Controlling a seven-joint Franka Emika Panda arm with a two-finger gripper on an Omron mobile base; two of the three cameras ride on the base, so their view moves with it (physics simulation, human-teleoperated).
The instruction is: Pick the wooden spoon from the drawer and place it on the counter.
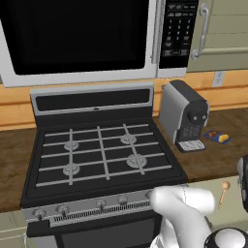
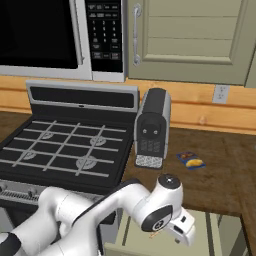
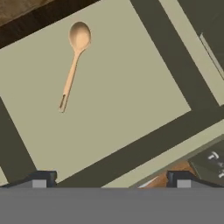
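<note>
The wooden spoon lies flat on the pale floor of the open drawer, its round head toward the dark counter. In the left base view the wooden spoon lies in the drawer just below the counter edge. My gripper hovers above the drawer, jaws wide open and empty, with the spoon ahead and between the fingertips, nearer the left one. From the right base camera, my white hand hangs over the drawer.
A grey coffee machine stands on the counter beside the black gas stove. A blue-and-yellow packet lies to the machine's right. A microwave and a beige cabinet door hang above.
</note>
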